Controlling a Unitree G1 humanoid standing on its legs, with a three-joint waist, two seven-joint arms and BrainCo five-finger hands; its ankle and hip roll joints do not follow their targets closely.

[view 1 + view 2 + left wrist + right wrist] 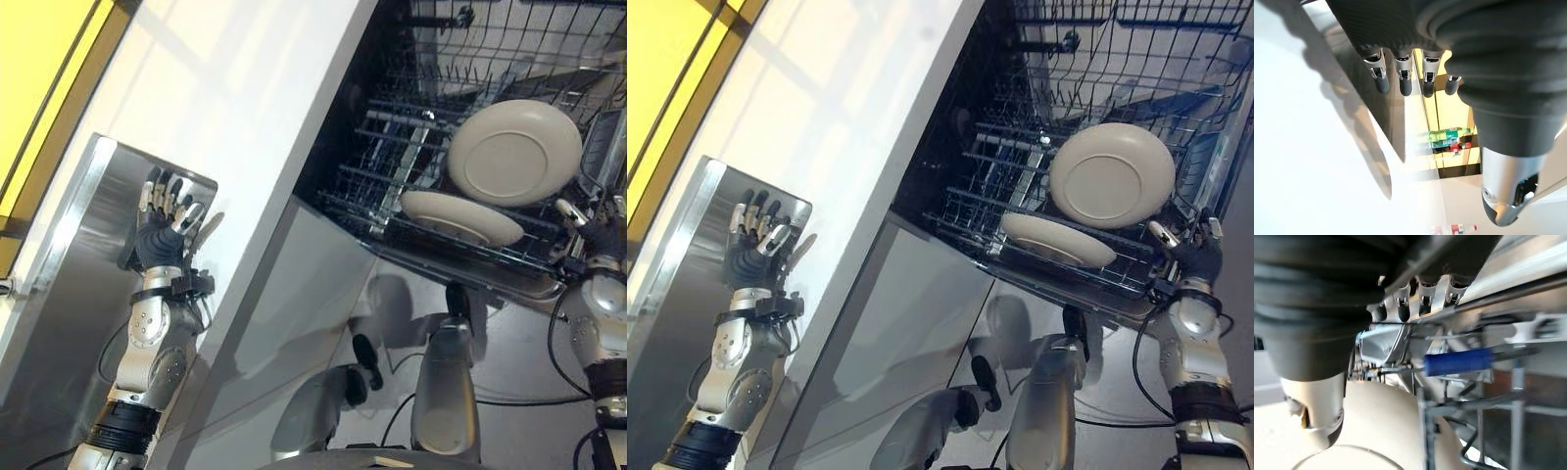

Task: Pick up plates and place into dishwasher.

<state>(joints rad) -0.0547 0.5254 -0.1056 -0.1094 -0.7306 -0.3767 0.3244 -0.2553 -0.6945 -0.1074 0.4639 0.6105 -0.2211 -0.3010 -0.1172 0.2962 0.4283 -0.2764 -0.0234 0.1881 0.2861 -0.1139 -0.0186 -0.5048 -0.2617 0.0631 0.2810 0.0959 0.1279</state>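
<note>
At the front edge of the dishwasher rack (1087, 147) sits your right hand (1195, 257), just beside the upper of the two plates. Both plates are already inside that rack: one plate (514, 152) stands tilted on edge with its round underside facing you, and the other plate (460, 216) stands steeply on edge just below it, its long side running along the rack's front rail. From the right hand, both plates lie inward and toward the rack's middle, the one showing its round underside nearer, the steeper one below it.

Seen from the right wrist, the fingers (1422, 298) are open by a rack wire with a pale plate surface close beneath them; they grip neither the wire nor a plate.

Your left hand (167, 220) is well away from the rack, across the white worktop (245, 127), hovering over a steel sink (69, 284) with its fingers spread and straight, holding nothing.

So any nudge to the rack or the plates falls to the right hand; the left is too far off to help without a long reach.
</note>
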